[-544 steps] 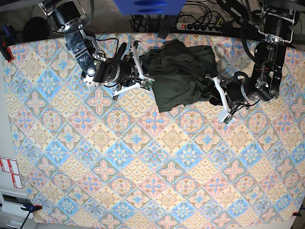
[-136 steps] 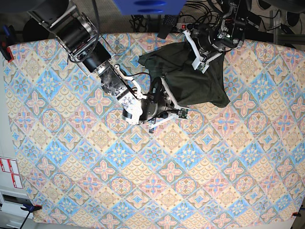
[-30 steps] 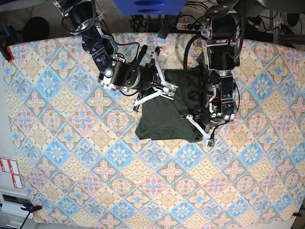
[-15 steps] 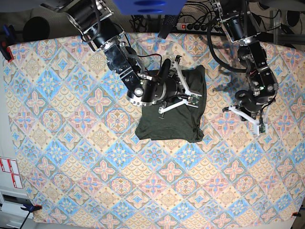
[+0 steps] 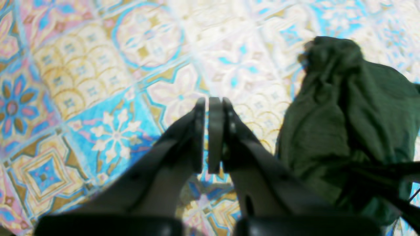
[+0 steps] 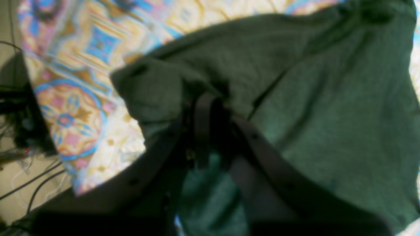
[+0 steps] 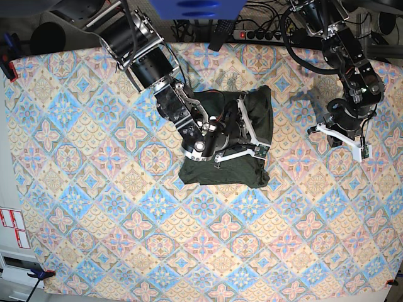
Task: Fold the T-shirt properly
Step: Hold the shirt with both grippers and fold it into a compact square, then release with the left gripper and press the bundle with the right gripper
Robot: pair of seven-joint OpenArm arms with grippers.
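Having pulled my clenched, empty left gripper [image 7: 343,139] off to the side of the shirt [image 7: 220,173], I move my shut, empty right gripper [image 7: 247,135] above it, folding nearly done.

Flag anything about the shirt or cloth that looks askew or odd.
The T-shirt is a rough rectangle, not a neat fold: its far right corner juts out bunched, and the right gripper hovers above rumpled fabric. The patterned tablecloth lies flat. Nothing looks damaged.
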